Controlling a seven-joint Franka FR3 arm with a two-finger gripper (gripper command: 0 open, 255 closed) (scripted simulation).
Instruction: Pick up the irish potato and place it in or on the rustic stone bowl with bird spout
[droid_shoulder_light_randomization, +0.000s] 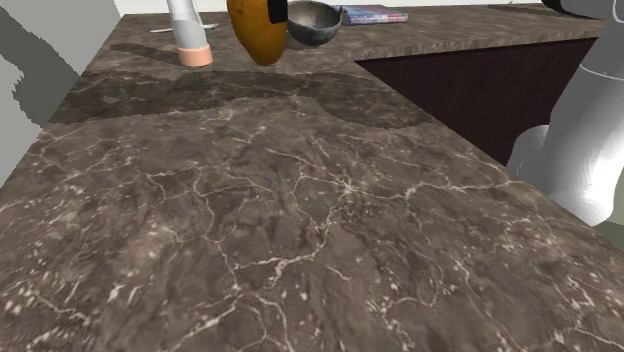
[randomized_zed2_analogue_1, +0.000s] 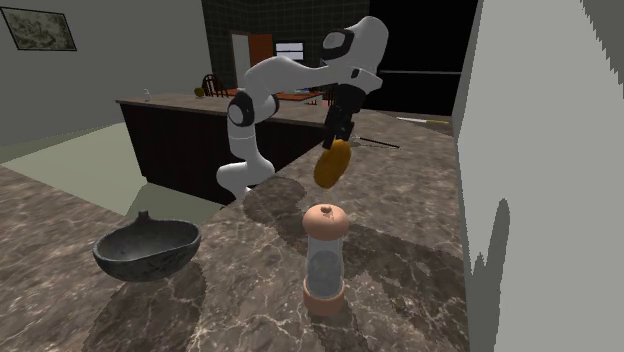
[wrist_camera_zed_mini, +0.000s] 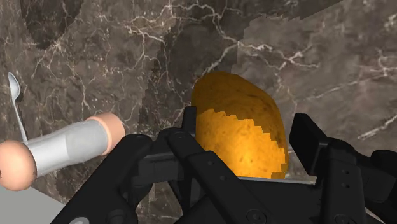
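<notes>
Nearest in the second exterior view, a grey cylinder with pinkish ends (randomized_zed2_analogue_1: 325, 262) is standing upright on the marbled table (randomized_zed2_analogue_1: 410, 240), dark stone bowl (randomized_zed2_analogue_1: 146, 248) sitting apart to its left. Behind them the jaws are clamping the orange-brown potato (randomized_zed2_analogue_1: 332, 163) from both sides, holding it airborne above the table, well clear of the bowl.

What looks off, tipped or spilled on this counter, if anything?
Nothing stands out. The potato is clasped in the jaws, clear of the counter. The dark bowl sits upright and empty, and the pink-capped grinder stands upright, apart from it. No spill or damage visible.
</notes>
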